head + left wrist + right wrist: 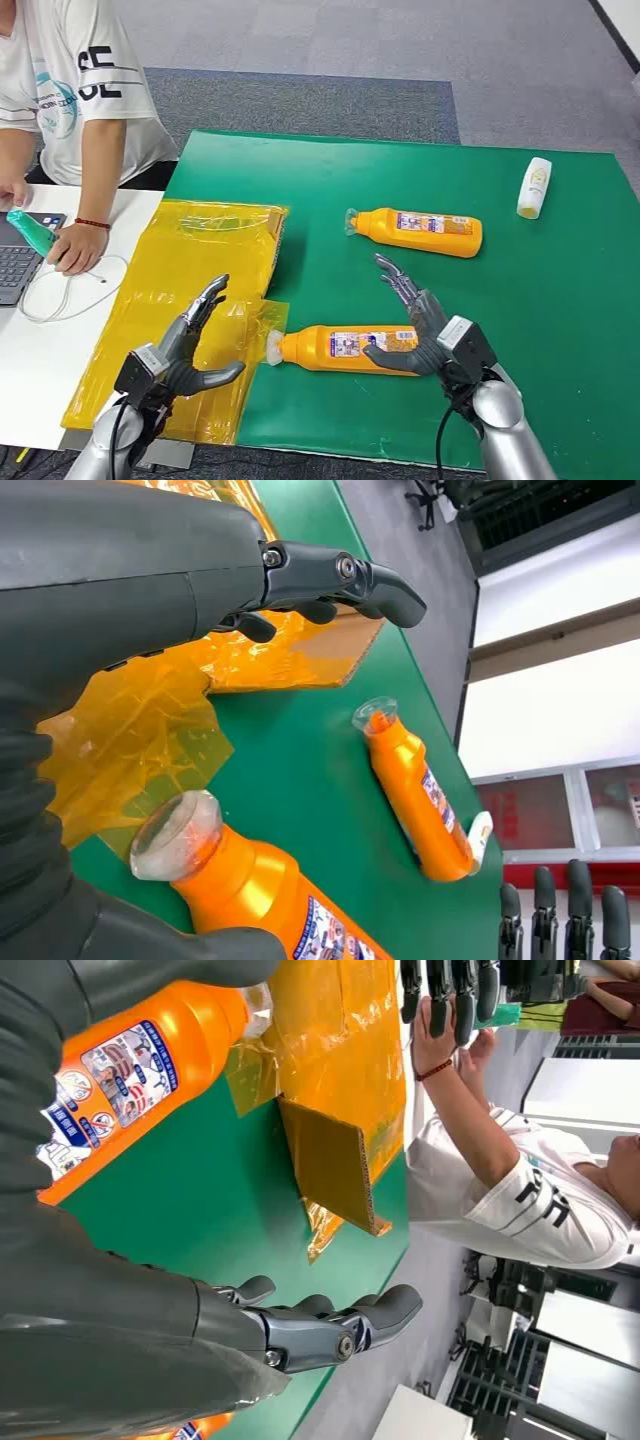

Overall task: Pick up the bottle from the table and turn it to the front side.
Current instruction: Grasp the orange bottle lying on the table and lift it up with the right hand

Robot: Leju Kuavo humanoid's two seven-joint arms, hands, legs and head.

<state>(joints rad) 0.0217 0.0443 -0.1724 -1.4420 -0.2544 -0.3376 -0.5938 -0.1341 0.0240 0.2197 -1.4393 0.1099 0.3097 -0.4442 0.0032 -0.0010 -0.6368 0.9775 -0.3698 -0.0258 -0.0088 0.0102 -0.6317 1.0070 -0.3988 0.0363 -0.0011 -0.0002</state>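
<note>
Both hands are open and empty: the right hand is spread over the base end of the near bottle, thumb beside it; the left hand hovers above yellow film. This bottle lies on the green mat (cap pointing left). Fingers should be closed around the body before lifting and rolling. Label print cannot be read.

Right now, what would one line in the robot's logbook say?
right hand: open, thumb against near orange bottle | left hand: open, over yellow plastic sheet | bottle: lying flat on green mat, not lifted
</note>
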